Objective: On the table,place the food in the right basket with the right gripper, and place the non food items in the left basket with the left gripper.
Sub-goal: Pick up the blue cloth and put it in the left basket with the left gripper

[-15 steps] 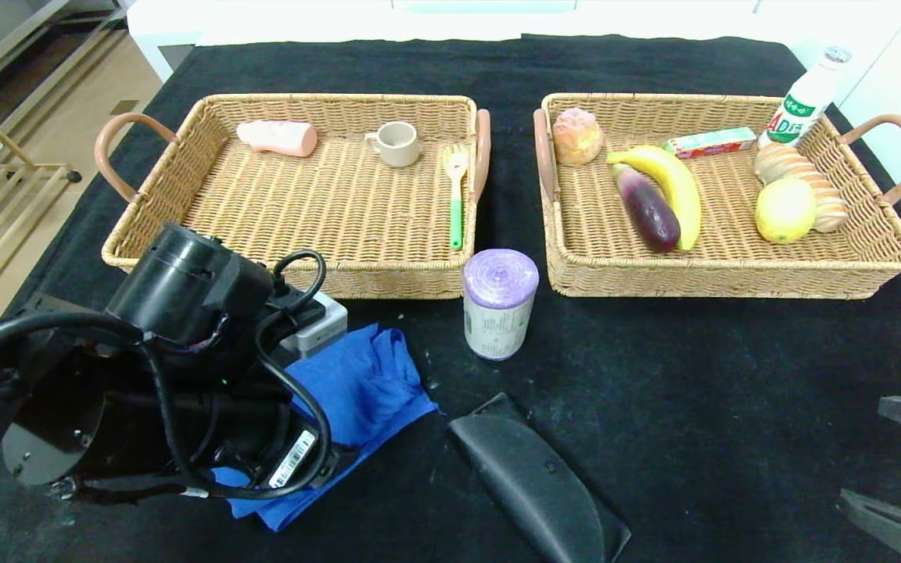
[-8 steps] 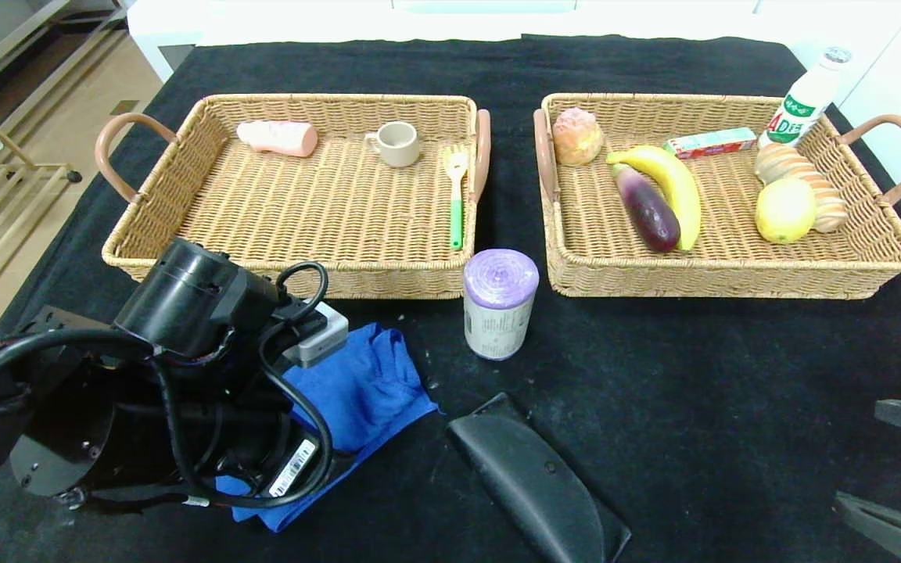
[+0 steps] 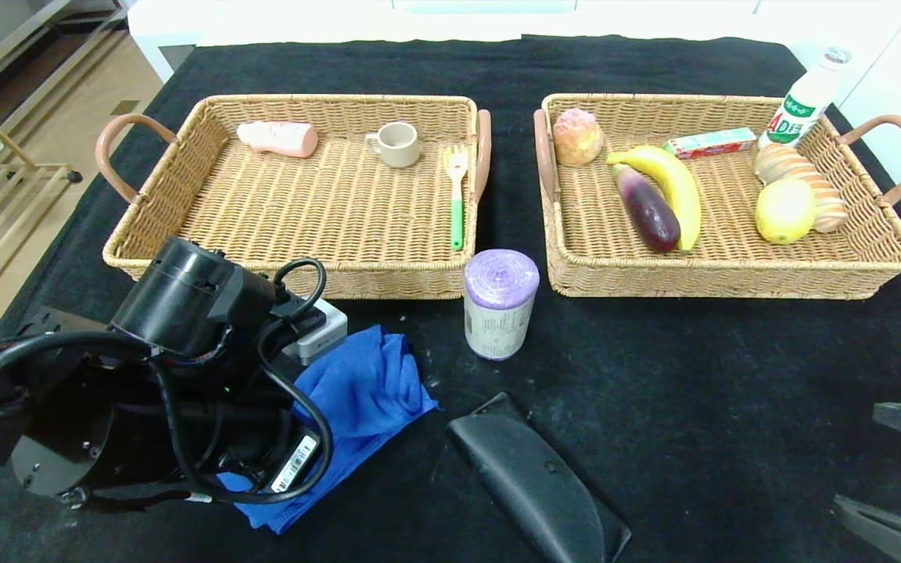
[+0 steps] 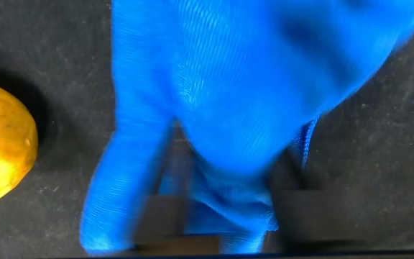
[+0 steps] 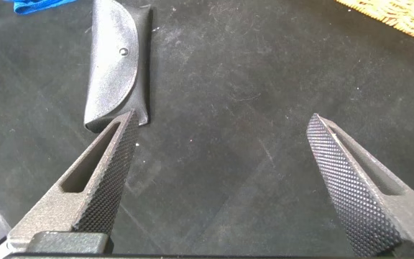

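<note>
Left pincer [image 4: 221, 216] clenched on blue cloth [image 3: 357, 399] near bench's front-left corner — thin bunched pinch may slip on lifting; right pincer [image 5: 228, 187] released.

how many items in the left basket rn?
3: pink bottle at the far left corner, cup at the far middle, green-handled spatula along the right wall. Arm hides the near-left rim.

The left arm [image 3: 161, 375] was all chunky black housings — a round motor cap on top, thick black cables looping around it, a white barcode sticker low down, and a grey camera block. The right gripper [image 5: 228, 194] had dark, wedge-shaped fingers [image 5: 103, 187] with a knurled, diamond-textured grip face.
</note>
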Motion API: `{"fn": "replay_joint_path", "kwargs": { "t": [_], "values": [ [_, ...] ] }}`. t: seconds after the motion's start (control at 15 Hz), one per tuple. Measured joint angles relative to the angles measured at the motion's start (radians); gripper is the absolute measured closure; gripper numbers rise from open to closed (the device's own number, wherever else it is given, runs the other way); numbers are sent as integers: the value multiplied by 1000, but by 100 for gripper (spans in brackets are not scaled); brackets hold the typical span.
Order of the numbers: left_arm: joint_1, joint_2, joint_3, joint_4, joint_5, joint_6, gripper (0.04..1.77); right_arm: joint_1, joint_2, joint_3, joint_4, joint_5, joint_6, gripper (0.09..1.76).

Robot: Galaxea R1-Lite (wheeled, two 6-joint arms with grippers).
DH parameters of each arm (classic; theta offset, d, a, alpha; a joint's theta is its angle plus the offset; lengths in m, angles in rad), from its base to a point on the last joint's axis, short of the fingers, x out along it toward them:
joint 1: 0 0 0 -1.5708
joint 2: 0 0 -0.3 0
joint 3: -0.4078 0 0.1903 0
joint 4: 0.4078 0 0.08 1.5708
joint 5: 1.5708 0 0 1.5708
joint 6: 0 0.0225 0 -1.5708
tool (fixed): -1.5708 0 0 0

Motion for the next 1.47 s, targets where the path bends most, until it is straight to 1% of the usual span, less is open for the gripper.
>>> {"fn": "replay_joint_path", "kwargs": {
  "t": [0.07, 0.87, 1.0, 1.2, 1.33, 1.47],
  "values": [
    [0, 0, 1, 0, -1, 0, 154, 0, 0, 0, 0, 0, 0, 14],
    [-1, -3, 6, -3, -3, -2, 154, 1, -1, 6, -2, 0, 1, 14],
    [-1, -16, 6, -3, -18, -5, 154, 0, -2, 5, -2, 0, 1, 14],
    [-2, -57, -3, -30, -73, -9, 154, 0, -2, 5, -3, -1, 2, 14],
    [1, -90, -6, -36, -82, -25, 154, 0, -2, 5, -3, 0, 3, 14],
    [6, -116, -16, -35, -83, -68, 154, 0, -1, 5, -2, 0, 3, 14]
  ]
}}
